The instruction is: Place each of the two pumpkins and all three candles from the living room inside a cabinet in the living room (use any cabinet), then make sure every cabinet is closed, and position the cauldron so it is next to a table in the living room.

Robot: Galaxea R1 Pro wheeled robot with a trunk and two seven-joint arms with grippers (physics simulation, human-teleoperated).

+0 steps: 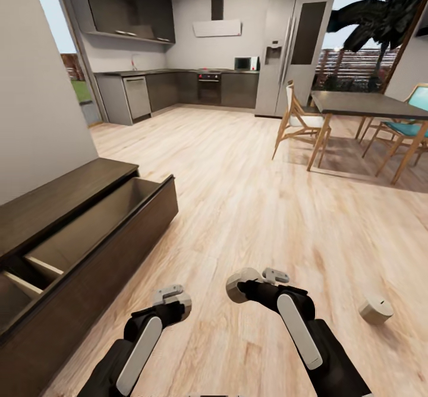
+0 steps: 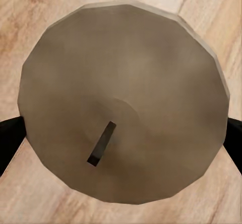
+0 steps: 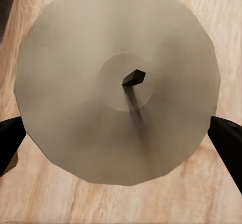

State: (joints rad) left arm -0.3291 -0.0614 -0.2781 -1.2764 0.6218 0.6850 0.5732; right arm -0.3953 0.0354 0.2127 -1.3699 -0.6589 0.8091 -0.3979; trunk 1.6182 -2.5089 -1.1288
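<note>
I hold one beige round candle in each hand. In the left wrist view a candle (image 2: 123,103) with a dark wick sits between my black fingers (image 2: 10,138). The right wrist view shows another candle (image 3: 118,83) between the fingertips (image 3: 227,136). In the head view my left gripper (image 1: 173,302) and right gripper (image 1: 246,283) hover low over the floor, each shut on its candle. A third candle (image 1: 375,311) stands upright on the floor to the right. The dark-brown cabinet (image 1: 113,236) stands at the left with its drawers pulled open. Pumpkins and cauldron are out of view.
A tall dining table (image 1: 368,104) with light wooden legs and chairs (image 1: 300,120) stands at the back right. Kitchen counters (image 1: 178,88) and a fridge (image 1: 294,46) line the far wall. A grey wall (image 1: 35,117) rises behind the cabinet. Wooden floor (image 1: 249,195) stretches ahead.
</note>
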